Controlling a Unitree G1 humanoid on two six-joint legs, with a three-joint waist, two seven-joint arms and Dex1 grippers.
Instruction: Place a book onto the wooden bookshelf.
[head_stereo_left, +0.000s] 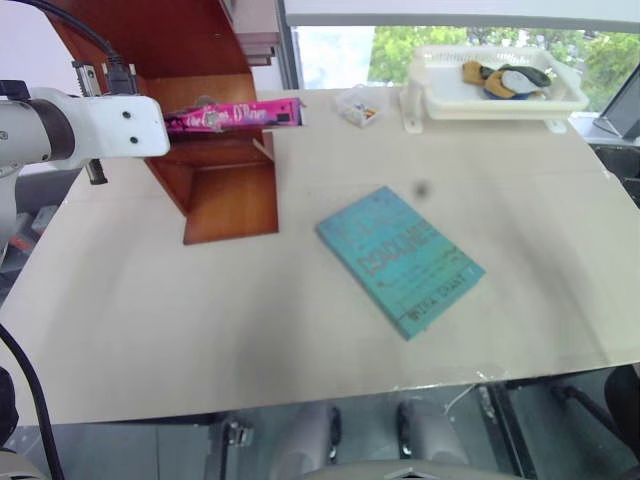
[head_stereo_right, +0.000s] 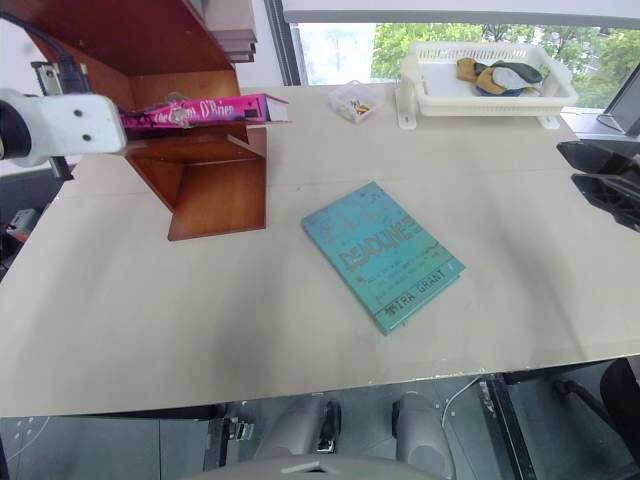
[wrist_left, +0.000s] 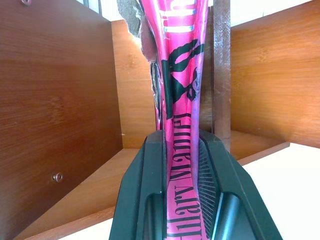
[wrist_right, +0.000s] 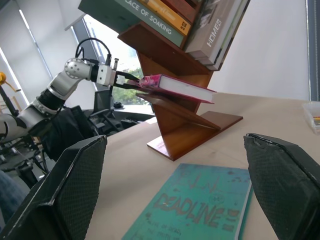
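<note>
Currently the left pincer (wrist_left: 182, 165) is gripping the book (head_stereo_left: 235, 115) by its spine, resting it on the wooden bookshelf (head_stereo_left: 225, 190); the right pincer (wrist_right: 175, 190) is hanging wide open, holding nothing.

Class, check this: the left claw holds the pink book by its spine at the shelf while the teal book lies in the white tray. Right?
Not quite. The teal book lies on the table, not in the white tray, as the right eye view shows. The left claw does hold the pink book at the shelf.
</note>
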